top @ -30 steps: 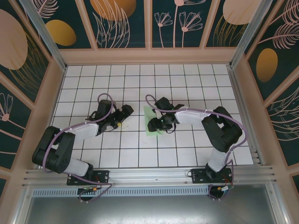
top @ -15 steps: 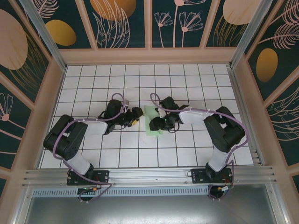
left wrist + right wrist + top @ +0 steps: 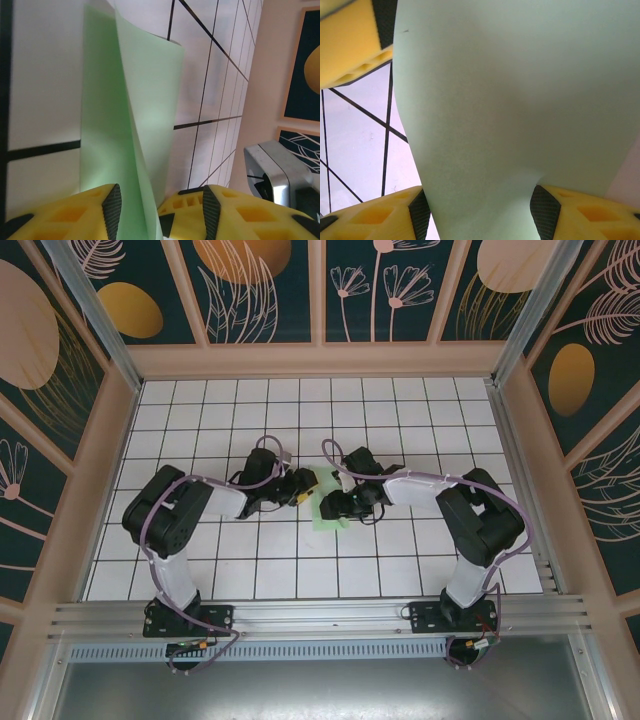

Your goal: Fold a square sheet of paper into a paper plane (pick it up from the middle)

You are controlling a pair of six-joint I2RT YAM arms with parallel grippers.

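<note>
Closing: left gripper, newly arrived, jaws narrowing, not yet pinching.
Between jaws: thin pale mint-green square sheet of paper, edge raised, above middle of white tiled table.
Holding: right gripper, clamped on bowed sheet.
Meaning: two-handed folding likely next.

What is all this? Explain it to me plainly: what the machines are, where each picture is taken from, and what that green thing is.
These are two robot arms bolted to the near edge of a white tiled table. The overhead picture comes from a fixed camera above and behind them. The other two come from small cameras on each arm's wrist, so the yellow fingers at the bottom of those pictures are that arm's own. The green thing is a square sheet of paper, partly folded and raised off the table. The right gripper seems to hold it, bowed between its fingers. The left gripper has its jaws open around a standing part of the sheet, not yet pinching it.
</note>
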